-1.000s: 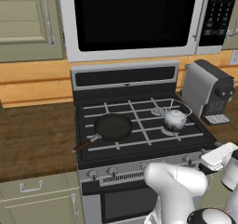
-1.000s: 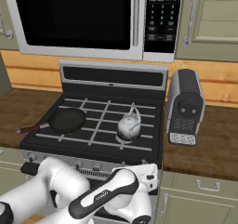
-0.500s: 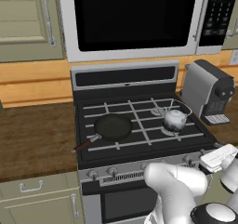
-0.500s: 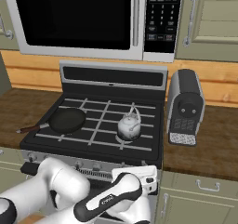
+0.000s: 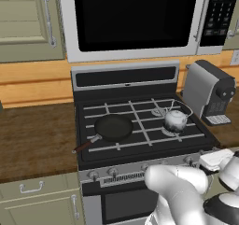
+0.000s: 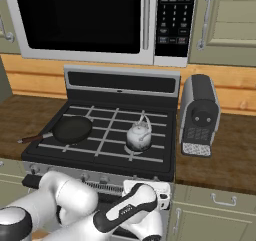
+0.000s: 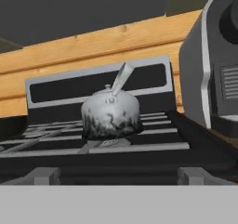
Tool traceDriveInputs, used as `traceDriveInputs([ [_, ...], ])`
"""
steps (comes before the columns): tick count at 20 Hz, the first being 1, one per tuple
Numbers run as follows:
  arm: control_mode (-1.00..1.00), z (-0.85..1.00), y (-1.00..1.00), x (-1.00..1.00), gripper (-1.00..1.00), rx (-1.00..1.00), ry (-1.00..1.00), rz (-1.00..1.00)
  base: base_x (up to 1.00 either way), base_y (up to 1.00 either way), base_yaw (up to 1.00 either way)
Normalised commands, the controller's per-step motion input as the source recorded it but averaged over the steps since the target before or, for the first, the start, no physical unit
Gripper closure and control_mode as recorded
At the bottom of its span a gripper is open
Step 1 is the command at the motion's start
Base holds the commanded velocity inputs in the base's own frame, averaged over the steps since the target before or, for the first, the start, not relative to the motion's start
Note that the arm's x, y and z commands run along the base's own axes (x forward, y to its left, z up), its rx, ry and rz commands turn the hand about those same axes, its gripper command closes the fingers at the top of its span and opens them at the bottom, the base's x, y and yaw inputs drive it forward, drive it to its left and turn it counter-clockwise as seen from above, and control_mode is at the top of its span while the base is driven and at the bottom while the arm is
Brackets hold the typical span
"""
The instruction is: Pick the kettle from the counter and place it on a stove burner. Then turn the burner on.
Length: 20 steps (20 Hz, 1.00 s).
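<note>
On the black gas stove's [image 5: 140, 126] front-right grate the small shiny silver kettle [image 5: 175, 120] sits, so the wide-jawed gripper should seek the stove's front-edge knob squarely.

White arm folded low, claw [image 6: 161, 195] open wide and empty

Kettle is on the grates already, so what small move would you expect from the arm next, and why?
Probably a short reach toward the knobs on the stove's front panel. The kettle already sits on the grates over a front burner, apart from the frying pan, and the hand is low before the stove.
</note>
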Motion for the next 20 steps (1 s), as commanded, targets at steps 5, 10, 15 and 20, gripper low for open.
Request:
traceDriveInputs([
  [5,-1.00,-0.40,-0.06,0.08,-1.00,0.04,0.25,0.00,0.00,0.00,0.00],
  [10,-1.00,-0.40,-0.01,0.00,-1.00,0.00,0.00,0.00,0.00,0.00,0.00],
  [15,-1.00,-0.19,-0.13,-0.02,-1.00,0.00,-0.06,0.00,0.00,0.00,0.00],
  [20,-1.00,-0.34,-0.14,-0.03,-1.00,0.00,-0.04,0.00,0.00,0.00,0.00],
])
